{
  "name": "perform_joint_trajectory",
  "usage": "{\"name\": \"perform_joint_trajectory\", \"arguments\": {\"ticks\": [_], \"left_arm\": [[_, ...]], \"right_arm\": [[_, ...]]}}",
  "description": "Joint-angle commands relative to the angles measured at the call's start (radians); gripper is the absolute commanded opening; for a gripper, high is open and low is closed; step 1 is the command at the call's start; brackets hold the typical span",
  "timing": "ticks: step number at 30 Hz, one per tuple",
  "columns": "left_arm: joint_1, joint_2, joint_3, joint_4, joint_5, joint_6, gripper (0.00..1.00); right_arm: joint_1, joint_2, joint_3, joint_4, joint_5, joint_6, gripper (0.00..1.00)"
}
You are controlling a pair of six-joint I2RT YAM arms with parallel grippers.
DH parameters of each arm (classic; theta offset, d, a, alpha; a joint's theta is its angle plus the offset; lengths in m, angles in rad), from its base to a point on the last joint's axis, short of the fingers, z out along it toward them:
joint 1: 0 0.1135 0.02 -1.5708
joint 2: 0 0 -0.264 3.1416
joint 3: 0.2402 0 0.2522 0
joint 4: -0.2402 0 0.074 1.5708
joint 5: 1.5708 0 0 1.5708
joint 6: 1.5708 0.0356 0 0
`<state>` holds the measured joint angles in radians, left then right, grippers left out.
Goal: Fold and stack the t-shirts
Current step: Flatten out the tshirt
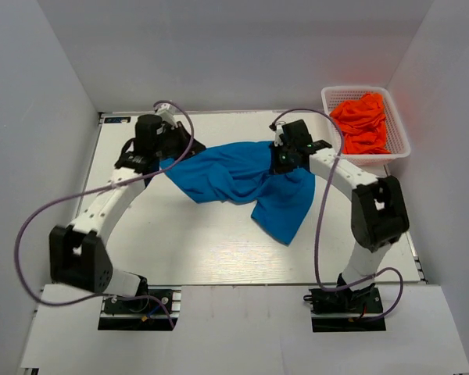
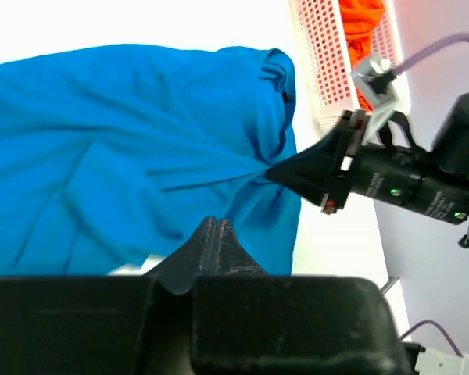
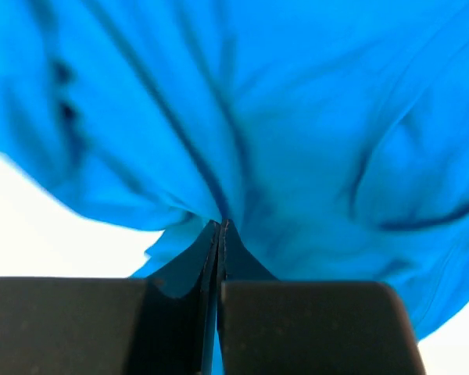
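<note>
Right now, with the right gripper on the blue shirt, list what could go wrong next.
1. The right gripper pinches only a small bunch of the blue t-shirt; a harder pull could slip it free.
2. The shirt lies twisted and creased on the table, so it may end up crumpled rather than flat.
3. The right gripper works close to the white basket of orange-red t-shirts; a swing outward might bump it.

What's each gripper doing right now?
Left gripper: shut and empty, above the blue t-shirt.
Right gripper: shut on the same blue t-shirt.
</note>
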<state>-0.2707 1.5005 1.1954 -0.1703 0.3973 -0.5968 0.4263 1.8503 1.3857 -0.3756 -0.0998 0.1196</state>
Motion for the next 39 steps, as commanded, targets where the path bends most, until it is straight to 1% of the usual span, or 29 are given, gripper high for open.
{"name": "perform_joint_trajectory", "arguments": {"ticks": [1,2,3,4,7,9,10,11,12,13,14,15,16,17,18,19,20,21,23,24,25,26,30,33,34,35,37,38,39], "left_arm": [[0.004,-0.121,-0.074,-0.26,-0.097,0.022,0.05],[-0.005,-0.135,-0.092,-0.276,-0.097,0.022,0.4],[-0.005,-0.155,-0.114,-0.276,-0.084,0.022,0.63],[-0.005,-0.155,-0.155,-0.258,-0.084,0.022,0.79],[-0.015,-0.132,-0.184,-0.193,-0.072,0.022,0.8],[-0.015,-0.093,-0.184,-0.193,-0.072,0.022,0.77],[-0.015,-0.056,-0.184,-0.193,-0.06,0.022,0.77],[-0.027,-0.04,-0.184,-0.193,-0.049,0.022,0.75],[-0.027,-0.027,-0.2,-0.18,-0.049,0.022,0.72],[-0.036,-0.01,-0.2,-0.169,-0.035,0.022,0.7],[-0.036,0.027,-0.2,-0.169,-0.035,0.022,0.68],[-0.048,0.049,-0.2,-0.169,-0.035,0.044,0.66],[-0.048,0.07,-0.191,-0.169,-0.035,0.057,0.64],[-0.062,0.11,-0.18,-0.169,-0.072,0.071,0.63],[-0.071,0.13,-0.18,-0.169,-0.072,0.081,0.63],[-0.071,0.148,-0.18,-0.169,-0.086,0.081,0.62],[-0.071,0.165,-0.171,-0.16,-0.086,0.094,0.62],[-0.084,0.182,-0.16,-0.159,-0.086,0.104,0.6],[-0.093,0.22,-0.16,-0.132,-0.086,0.114,0.59],[-0.093,0.233,-0.16,-0.132,-0.086,0.127,0.58],[-0.104,0.245,-0.16,-0.132,-0.086,0.127,0.58],[-0.104,0.271,-0.149,-0.132,-0.113,0.127,0.56],[-0.113,0.326,-0.119,-0.169,-0.21,0.117,0.52],[-0.113,0.339,-0.108,-0.169,-0.229,0.106,0.44],[-0.113,0.348,-0.108,-0.179,-0.238,0.106,0.4],[-0.113,0.348,-0.099,-0.179,-0.238,0.095,0.24],[-0.113,0.357,-0.099,-0.179,-0.229,0.095,0.06],[-0.113,0.357,-0.099,-0.179,-0.216,0.095,0.0],[-0.113,0.346,-0.111,-0.179,-0.216,0.085,0.0]], "right_arm": [[0.0,-0.15,-0.075,0.073,-0.09,-0.021,0.0],[0.002,-0.148,-0.088,0.061,-0.098,-0.029,0.0],[0.002,-0.143,-0.08,0.049,-0.094,-0.035,0.0],[0.002,-0.138,-0.076,0.035,-0.084,-0.028,0.0],[-0.006,-0.114,-0.057,0.055,-0.006,0.001,0.0],[-0.011,-0.065,0.001,0.047,0.148,0.04,0.0],[-0.012,-0.045,0.027,0.008,0.173,0.051,0.0],[-0.014,-0.008,0.111,-0.012,0.248,0.061,0.0],[-0.018,0.031,0.14,-0.028,0.267,0.057,0.12],[-0.021,0.052,0.165,-0.083,0.308,0.057,0.33],[-0.021,0.091,0.232,-0.109,0.325,0.042,0.38],[-0.012,0.117,0.287,-0.187,0.36,0.038,0.49],[-0.008,0.116,0.318,-0.186,0.359,0.04,0.49],[-0.001,0.109,0.306,-0.178,0.347,-0.019,0.47],[0.011,0.096,0.267,-0.124,0.31,-0.023,0.47],[0.014,0.031,0.244,-0.103,0.277,-0.038,0.58],[0.019,0.009,0.219,-0.085,0.237,-0.047,0.64],[0.023,-0.008,0.158,-0.05,0.176,-0.058,0.66],[0.034,-0.056,0.138,-0.01,-0.053,-0.081,0.66],[0.052,-0.045,0.138,-0.005,-0.101,-0.093,0.66],[0.071,-0.03,0.159,-0.017,-0.198,-0.106,0.66],[0.081,0.004,0.171,-0.025,-0.245,-0.107,0.66],[0.118,0.148,0.297,-0.045,-0.301,-0.101,0.66],[0.137,0.219,0.349,-0.049,-0.314,-0.101,0.64],[0.141,0.231,0.363,-0.055,-0.319,-0.104,0.64],[0.153,0.249,0.38,-0.06,-0.325,-0.112,0.64],[0.17,0.276,0.377,-0.043,-0.354,-0.109,0.61],[0.181,0.283,0.377,-0.034,-0.36,-0.106,0.6],[0.184,0.309,0.387,-0.034,-0.38,-0.1,0.58]]}}
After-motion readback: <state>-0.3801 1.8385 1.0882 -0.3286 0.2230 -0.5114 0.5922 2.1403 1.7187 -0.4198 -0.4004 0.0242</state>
